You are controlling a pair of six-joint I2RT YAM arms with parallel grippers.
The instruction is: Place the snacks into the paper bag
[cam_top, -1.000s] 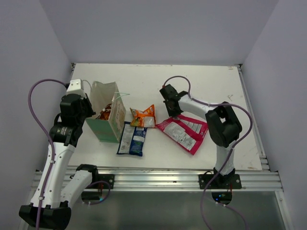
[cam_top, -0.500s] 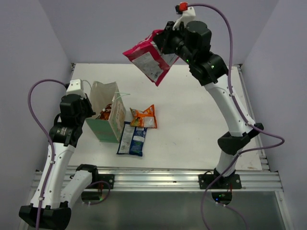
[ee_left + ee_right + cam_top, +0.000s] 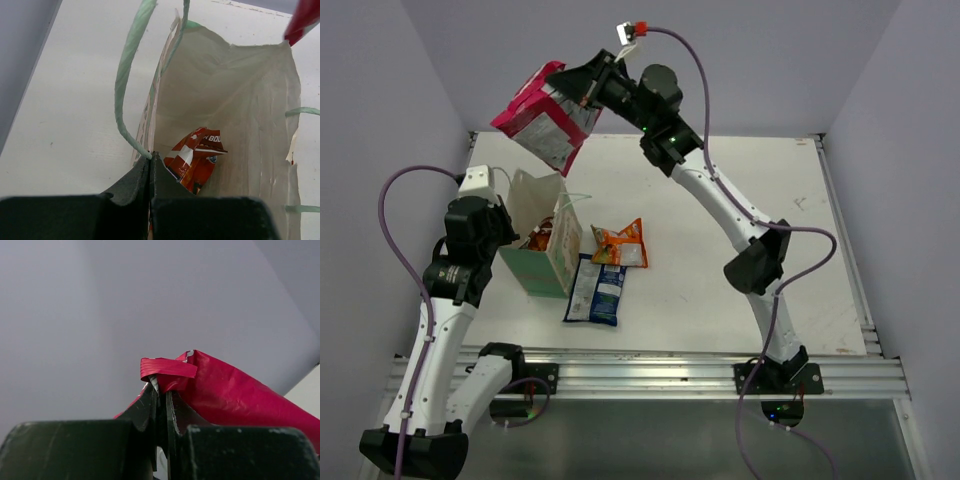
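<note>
- The right fingers (image 3: pixel 152 402) were pressed together on the folded edge of the magenta packet (image 3: pixel 542 120), holding it high above the tabletop (image 3: pixel 800 300), over the far side of the paper bag (image 3: pixel 545 262).
- The left fingers (image 3: pixel 146 172) were closed on one side of the bag's rim; the bag stood upright and open.
- The red-and-dark packet (image 3: pixel 197 160) lay inside the bag.
- The blue-and-white packet (image 3: pixel 597 290) lay flat just beside the bag, with the orange packet (image 3: pixel 620 243) just behind it.
</note>
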